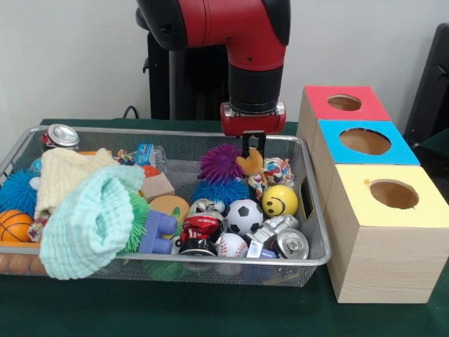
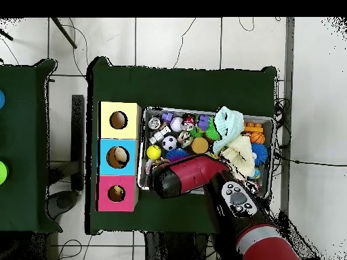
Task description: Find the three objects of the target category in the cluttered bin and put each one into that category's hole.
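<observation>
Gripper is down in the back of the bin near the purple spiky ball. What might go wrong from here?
The gripper sits among tightly packed items: the purple spiky ball, an orange plush piece and a rope toy. It may snag or lift the wrong one. The cloths cover much of the bin's other end, so targets could lie hidden beneath. The soccer ball and smiley ball may roll if nudged.

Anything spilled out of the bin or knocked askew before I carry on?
Nothing stands out. The clutter all sits inside the wire bin, with the mint cloth only drooping over its front rim. The three hole boxes stand in a straight row beside it, and the claw hangs over the toys.
</observation>
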### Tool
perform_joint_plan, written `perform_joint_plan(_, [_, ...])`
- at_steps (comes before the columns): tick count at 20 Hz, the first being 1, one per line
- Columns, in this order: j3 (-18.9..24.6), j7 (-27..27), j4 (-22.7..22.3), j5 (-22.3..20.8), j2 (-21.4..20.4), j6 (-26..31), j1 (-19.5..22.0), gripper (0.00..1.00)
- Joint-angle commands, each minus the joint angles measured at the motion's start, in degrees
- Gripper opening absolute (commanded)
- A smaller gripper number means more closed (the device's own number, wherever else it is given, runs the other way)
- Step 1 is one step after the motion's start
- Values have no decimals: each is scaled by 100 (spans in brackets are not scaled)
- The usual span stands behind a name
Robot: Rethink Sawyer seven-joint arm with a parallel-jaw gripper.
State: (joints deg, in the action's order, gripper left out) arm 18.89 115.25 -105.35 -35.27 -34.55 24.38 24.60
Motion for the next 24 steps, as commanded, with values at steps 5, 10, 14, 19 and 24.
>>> perform_joint_plan(5, [32,317,91,231,-260,96,-46,0])
perform_joint_plan(10, [134,136,392,451,-414,657,-212,0])
perform_joint_plan(14, [125,117,339,497,-512,681,-259,0])
perform_joint_plan(19, [122,32,385,571,-523,734,-281,0])
perform_joint_plan(24, [101,-7,451,574,-449,692,-287,0])
